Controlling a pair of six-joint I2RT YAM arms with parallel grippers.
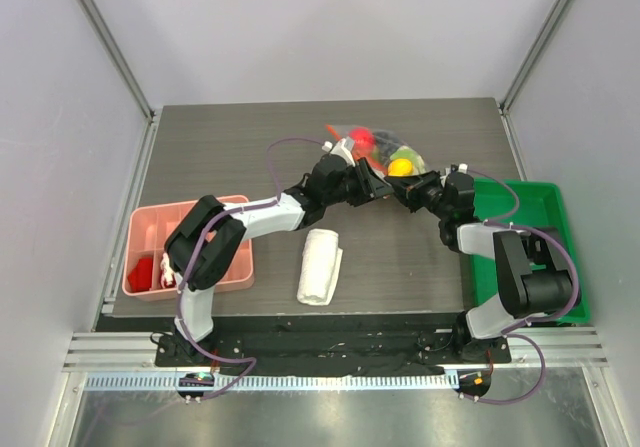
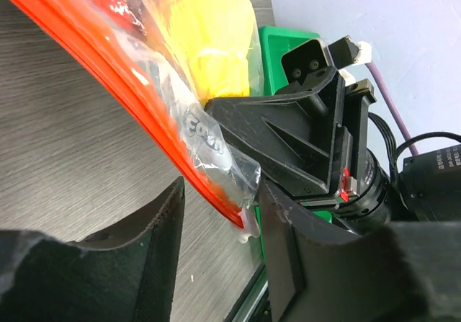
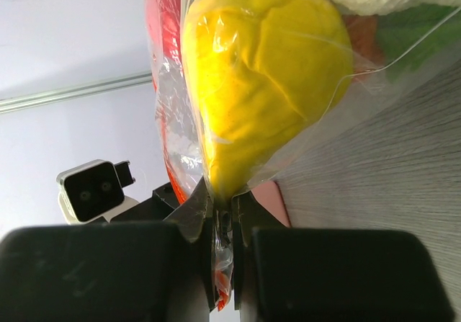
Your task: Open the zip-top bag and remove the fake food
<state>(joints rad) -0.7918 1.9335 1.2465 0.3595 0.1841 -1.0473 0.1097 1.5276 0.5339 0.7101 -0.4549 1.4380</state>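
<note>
Overhead, the meeting arms mask the near edge of the zip-top bag, which lies far-centre on the table. Its fake food is cropped in both wrist views. The right gripper is clamped on a fold of bag film. The left gripper stands parted, with the orange zip strip ending between its jaws, perhaps brushing one finger.

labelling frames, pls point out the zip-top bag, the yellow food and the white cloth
zip-top bag [image 2: 94,66], left wrist view, on its orange-red zip strip
yellow fake food [image 3: 266,84], right wrist view, on its middle
folded white cloth [image 1: 320,265], top external view, on its centre
</note>
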